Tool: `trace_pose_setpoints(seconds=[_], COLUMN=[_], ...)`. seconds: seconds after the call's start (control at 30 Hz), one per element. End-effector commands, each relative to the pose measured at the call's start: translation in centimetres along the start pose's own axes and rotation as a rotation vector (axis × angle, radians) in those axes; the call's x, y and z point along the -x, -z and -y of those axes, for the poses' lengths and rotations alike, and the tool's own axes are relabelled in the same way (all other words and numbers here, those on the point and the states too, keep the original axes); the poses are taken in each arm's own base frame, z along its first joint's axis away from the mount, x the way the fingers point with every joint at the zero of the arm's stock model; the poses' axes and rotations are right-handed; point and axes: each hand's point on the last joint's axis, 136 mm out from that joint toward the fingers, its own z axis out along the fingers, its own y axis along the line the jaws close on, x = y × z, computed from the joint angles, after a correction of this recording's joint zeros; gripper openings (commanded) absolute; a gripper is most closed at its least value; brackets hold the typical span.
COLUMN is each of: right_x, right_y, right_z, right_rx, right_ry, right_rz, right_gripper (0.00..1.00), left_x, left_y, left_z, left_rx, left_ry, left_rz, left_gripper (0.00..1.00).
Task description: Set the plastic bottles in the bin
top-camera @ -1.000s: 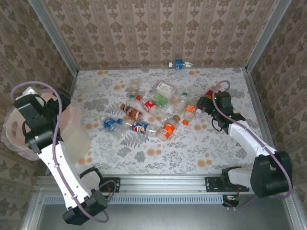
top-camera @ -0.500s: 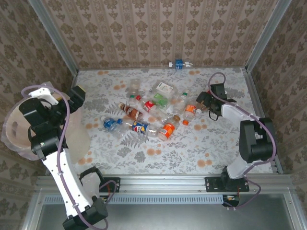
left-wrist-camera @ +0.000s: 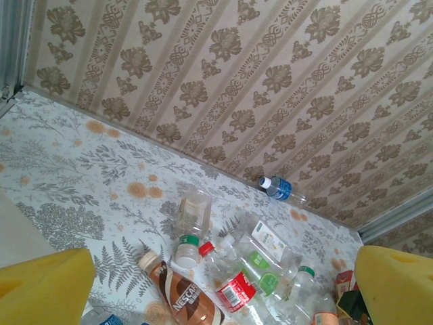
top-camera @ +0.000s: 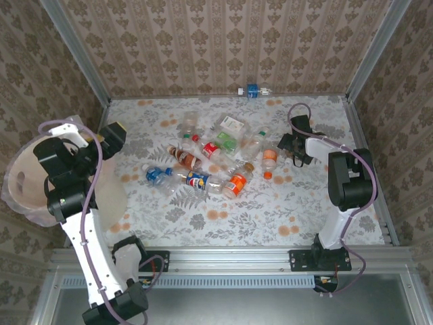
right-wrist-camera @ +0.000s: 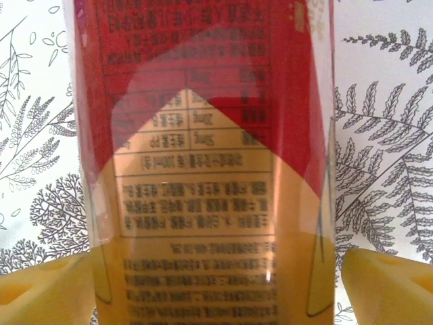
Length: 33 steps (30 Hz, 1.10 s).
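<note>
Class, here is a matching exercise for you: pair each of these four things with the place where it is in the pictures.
1 blue-labelled bottle
2 bin
3 Nescafé bottle
4 red-and-gold-labelled bottle

A beside the left edge of the table
B between the fingers of the right gripper
C alone against the far wall
D in the heap of bottles

Pairs: 1-C, 2-A, 3-D, 4-B.

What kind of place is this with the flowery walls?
Probably a robot test booth: papered walls in metal frames box in a table, two robot arms are bolted at its near edge, and plastic bottles lie near a bin.
</note>
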Motion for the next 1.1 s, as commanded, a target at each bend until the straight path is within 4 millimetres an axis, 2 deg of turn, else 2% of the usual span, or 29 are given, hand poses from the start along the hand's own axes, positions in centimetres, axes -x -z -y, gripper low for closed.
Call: trace_pose_setpoints(seconds=[0.0, 0.3, 0.53, 0.73, 0.93, 1.07], right_x=[-0.3, -0.4, -0.5, -0.2, -0.2, -0.5], right_y=[-0.4, -0.4, 1.7, 4.7, 7.9, 11.2], right_z=[0.9, 1.4, 1.0, 0.8, 0.8, -0.6], right_rx=[-0.039, -0.053, 0.063, 0.157, 0.225, 0.341], right_ry=[0.052, 0.057, 0.061, 0.072, 0.11, 0.174], right_rz=[-0.018, -0.006, 0.084, 0.182, 0.242, 0.294], right_gripper=[0.9, 0.78, 0.64, 0.54, 0.52, 0.51], left_x=[0.1, -0.7, -2.7, -4.8, -5.8, -6.5], left_y=[-0.2, -0.8, -2.2, -3.9, -5.6, -6.8], left_z=[0.7, 0.9, 1.4, 4.6, 7.6, 9.8], left_rx=[-0.031, -0.025, -0.041, -0.101, -0.182, -0.22], left_ry=[-0.011, -0.013, 0.081, 0.033, 0.0, -0.042], left_rz=[0.004, -0.023, -0.081, -0.162, -0.191, -0.204], left_gripper=[1.0, 1.0, 1.0, 1.0, 1.0, 1.0])
